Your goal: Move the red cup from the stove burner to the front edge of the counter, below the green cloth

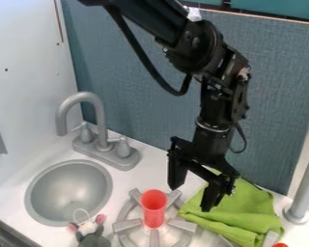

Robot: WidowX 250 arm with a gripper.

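Note:
The black gripper (193, 197) hangs over the counter at the centre right, its two fingers spread apart with nothing between them. Below and to its left, a red cup (154, 208) stands upright on the grey stove burner (154, 236). A folded green cloth (247, 214) lies on the counter behind and to the right of the gripper, whose right finger overlaps it in the view; whether they touch I cannot tell. At the bottom left, a grey plush mouse (92, 238) with pink ears is near the sink's edge.
A round grey sink (68, 192) is at the left, with a grey faucet (98, 130) behind it. Blue-grey panelling (273, 96) closes off the back. A grey post (305, 188) rises at the right. Part of an orange-red object (280, 244) shows at the bottom right edge.

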